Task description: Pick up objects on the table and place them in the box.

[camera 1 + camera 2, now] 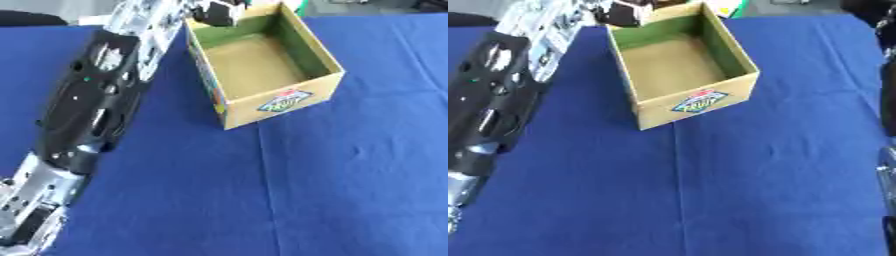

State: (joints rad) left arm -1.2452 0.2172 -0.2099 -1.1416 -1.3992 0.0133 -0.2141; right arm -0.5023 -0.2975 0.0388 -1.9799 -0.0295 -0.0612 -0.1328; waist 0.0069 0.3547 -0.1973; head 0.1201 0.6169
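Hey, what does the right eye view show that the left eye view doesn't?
Only the right eye view shows a dark arm part along its right edge; whether that is the right hand can't be told. Only the left eye view shows the left arm's silver lower stretch down to the bottom corner. Both share the open cardboard box with nothing visible inside it, the blue tablecloth, and the left hand at the box's far corner.

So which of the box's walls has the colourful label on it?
The outer face of the box's wall nearest the robot, where a diamond-shaped label sits. The left outer wall shows only a narrow coloured strip, and the inner walls are plain green and brown.
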